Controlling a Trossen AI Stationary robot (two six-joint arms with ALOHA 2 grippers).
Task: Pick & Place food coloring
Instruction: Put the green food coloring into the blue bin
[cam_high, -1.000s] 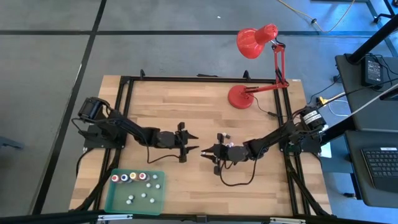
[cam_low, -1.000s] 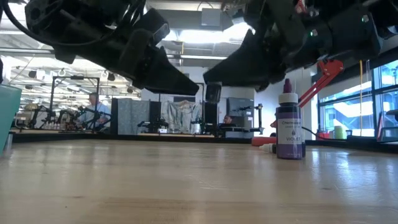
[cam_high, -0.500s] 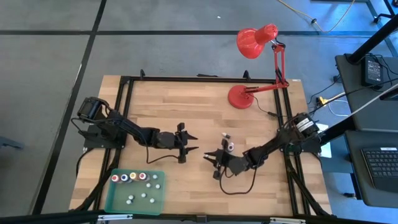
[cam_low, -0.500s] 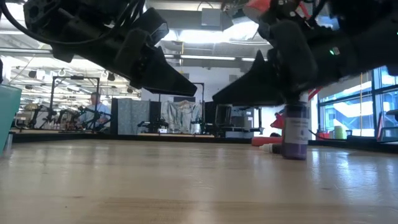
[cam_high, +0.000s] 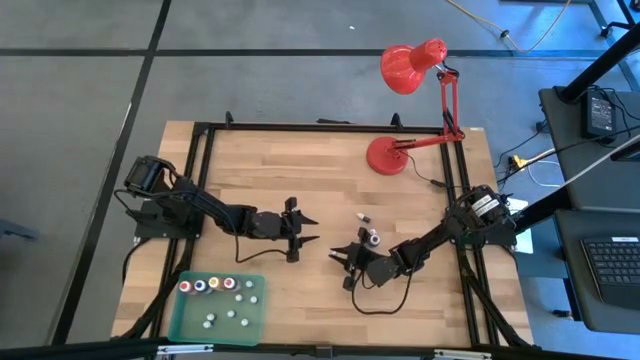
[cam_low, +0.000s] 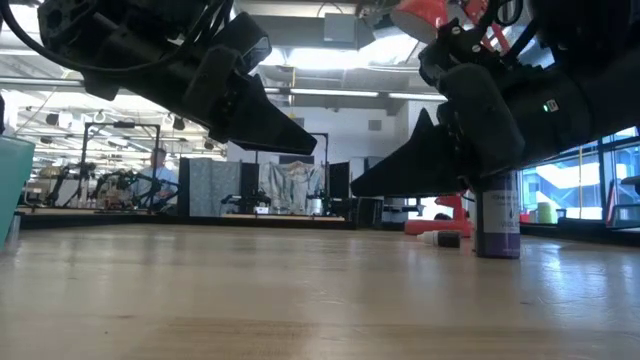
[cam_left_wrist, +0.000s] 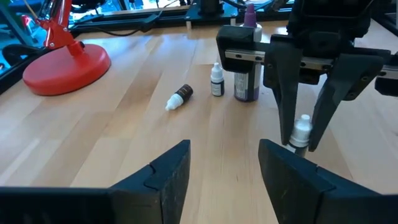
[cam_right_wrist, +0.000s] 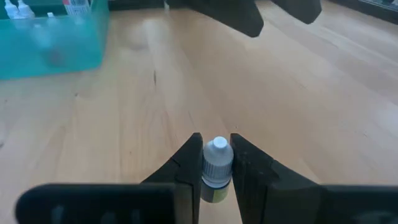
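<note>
— While the left gripper hangs open and empty at mid-table, what is held by the right gripper?

— A small white-capped food coloring bottle is pinched upright between its closed fingers, low over the wood, right of centre, near the violet bottle.

Red lamp, translucent green tray (coloured caps inside), violet bottle.

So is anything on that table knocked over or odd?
One small dark bottle lies on its side near the lamp base, while the purple bottle and tiny white one beside it stand upright. No spill shows.
</note>
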